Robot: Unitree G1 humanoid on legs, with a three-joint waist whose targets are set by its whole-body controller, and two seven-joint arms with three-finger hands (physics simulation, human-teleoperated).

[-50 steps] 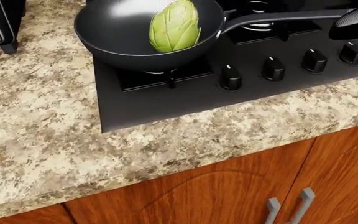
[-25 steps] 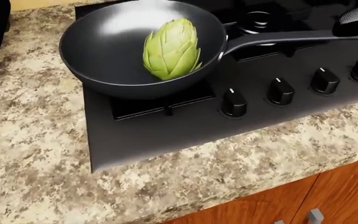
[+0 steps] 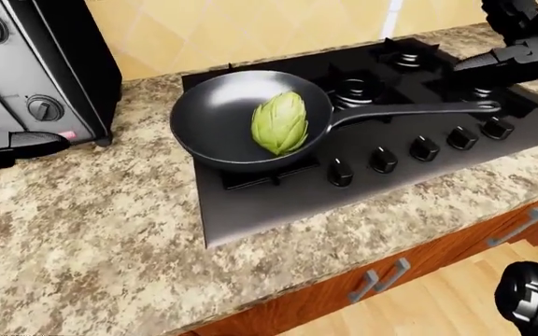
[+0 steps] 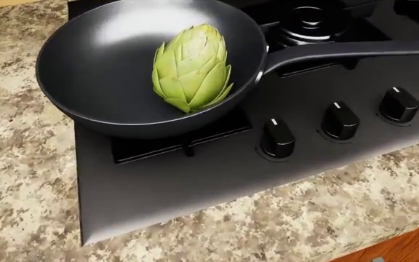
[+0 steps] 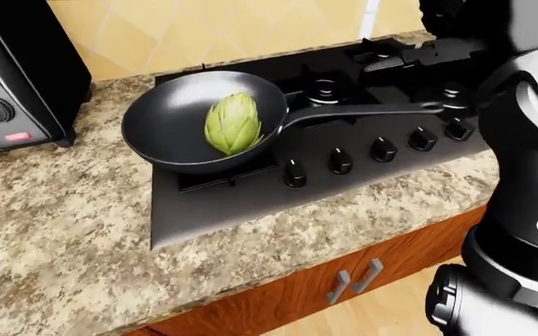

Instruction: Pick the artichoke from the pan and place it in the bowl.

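A speckled granite counter (image 3: 91,231) runs along a tiled wall, over wooden cabinet doors with metal handles. A black gas cooktop (image 3: 278,203) is set into it, with a row of control knobs (image 3: 423,148) along its lower edge in the left-eye view. A toaster oven (image 3: 35,77) stands on the counter at the left of that view.

The pan (image 4: 86,82) sits on the left-hand burner, its handle (image 4: 355,50) running right across the cooktop. The artichoke (image 4: 190,67) lies inside the pan, against the wall nearest the handle, tip pointing toward the top of the head view. It is tilted because the curved pan wall supports it.

The right hand (image 3: 521,52) is raised over the burners at the upper right of the left-eye view, apart from the artichoke and above the handle end. Whether its fingers are spread or pressed together cannot be told. The left hand (image 3: 12,145) shows only as a dark shape at the left edge, low over the counter; its finger state cannot be told either.

The bowl is not visible in any view. Judged from this, the pick has not begun; the reach comes next.
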